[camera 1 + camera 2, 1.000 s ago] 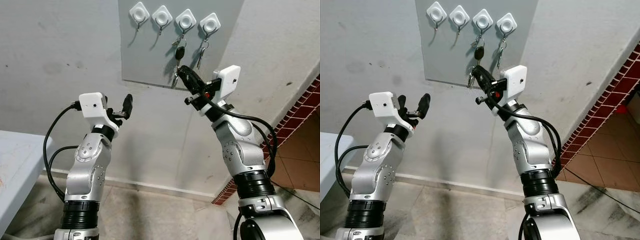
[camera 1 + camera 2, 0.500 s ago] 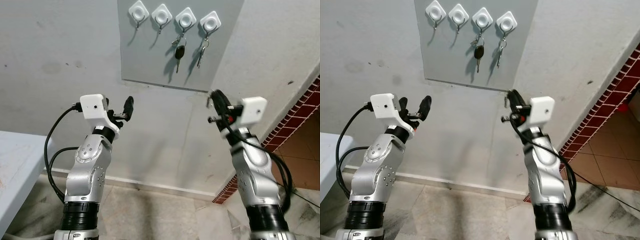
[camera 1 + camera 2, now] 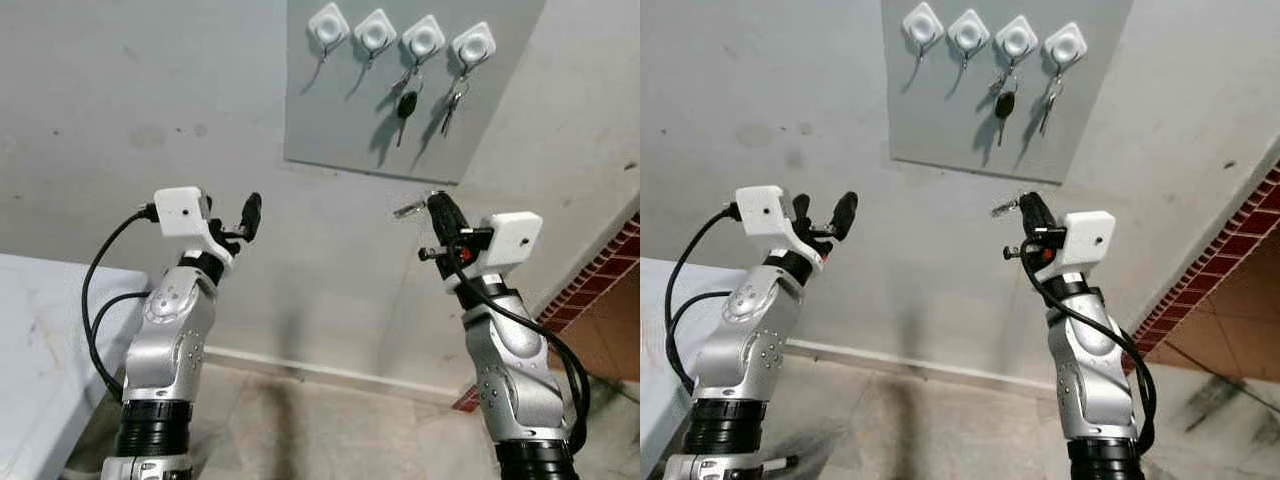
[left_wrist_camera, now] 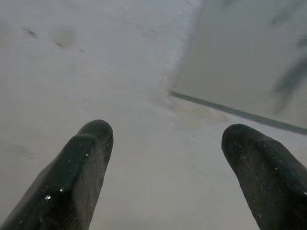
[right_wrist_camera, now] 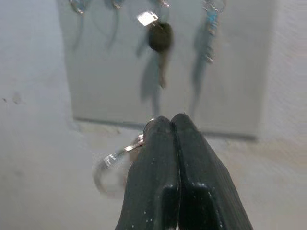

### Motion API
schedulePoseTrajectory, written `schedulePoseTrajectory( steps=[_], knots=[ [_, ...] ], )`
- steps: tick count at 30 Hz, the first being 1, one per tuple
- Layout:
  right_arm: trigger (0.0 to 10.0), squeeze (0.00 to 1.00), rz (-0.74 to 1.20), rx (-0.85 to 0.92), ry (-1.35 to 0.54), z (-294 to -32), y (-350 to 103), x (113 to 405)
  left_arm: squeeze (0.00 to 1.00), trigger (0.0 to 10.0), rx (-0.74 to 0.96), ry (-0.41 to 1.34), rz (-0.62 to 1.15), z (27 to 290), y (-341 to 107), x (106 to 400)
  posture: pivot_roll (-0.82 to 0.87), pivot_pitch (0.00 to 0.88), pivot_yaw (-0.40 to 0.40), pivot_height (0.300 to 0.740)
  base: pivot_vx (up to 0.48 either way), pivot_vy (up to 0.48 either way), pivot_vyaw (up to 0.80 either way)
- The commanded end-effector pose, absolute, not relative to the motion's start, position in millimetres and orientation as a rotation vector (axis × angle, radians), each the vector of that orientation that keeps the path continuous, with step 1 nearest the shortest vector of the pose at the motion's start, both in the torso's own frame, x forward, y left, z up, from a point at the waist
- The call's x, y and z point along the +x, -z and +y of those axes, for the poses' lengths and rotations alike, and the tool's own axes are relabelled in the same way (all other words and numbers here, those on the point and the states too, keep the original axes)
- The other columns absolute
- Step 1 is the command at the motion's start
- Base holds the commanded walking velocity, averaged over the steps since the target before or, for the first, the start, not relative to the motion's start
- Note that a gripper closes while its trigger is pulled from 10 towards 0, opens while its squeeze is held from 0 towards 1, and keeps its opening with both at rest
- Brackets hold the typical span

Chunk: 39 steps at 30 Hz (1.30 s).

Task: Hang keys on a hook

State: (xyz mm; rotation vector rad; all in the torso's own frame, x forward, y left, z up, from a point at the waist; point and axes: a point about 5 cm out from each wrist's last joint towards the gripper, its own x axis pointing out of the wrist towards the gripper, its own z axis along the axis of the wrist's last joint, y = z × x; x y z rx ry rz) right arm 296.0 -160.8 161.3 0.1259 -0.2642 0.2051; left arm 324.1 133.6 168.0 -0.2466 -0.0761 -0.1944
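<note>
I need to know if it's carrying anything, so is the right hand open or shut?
Shut. The right hand has its two fingers pressed together on a key ring, which sticks out beside them, below the hook board.

A pale grey plastered wall (image 3: 150, 90) with a few dark specks and smudges is seen ahead. A smoother grey panel (image 3: 340, 130) is mounted flat on it. A pale skirting strip (image 3: 320, 368) is run along the wall's foot, above a floor of mottled grey stone tiles (image 3: 300, 430). A white tabletop (image 3: 35, 340) is seen at the left. At the right, red-brown brick edging (image 3: 615, 255) and terracotta tiles (image 3: 615, 340) are seen.
</note>
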Motion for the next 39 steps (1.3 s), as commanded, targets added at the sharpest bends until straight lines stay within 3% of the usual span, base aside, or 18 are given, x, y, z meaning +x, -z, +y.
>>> schedulePoseTrajectory(
  steps=[1, 39],
  knots=[
    [10.0, 0.0, -0.287, 0.13, -0.204, -159.2, -168.5, 295.2, 0.0, 10.0, -0.234, 0.213, -0.077, 133.3, -170.4, 325.0, 0.02, 0.0, -0.03, 0.74, 0.0, 0.424, 0.0],
    [10.0, 0.0, -0.28, 0.133, -0.206, -160.2, -171.8, 290.9, 0.0, 10.0, -0.236, 0.196, -0.077, 137.4, -171.1, 325.2, 0.02, 0.02, -0.033, 0.74, 0.016, 0.011, 0.0]
  ],
)
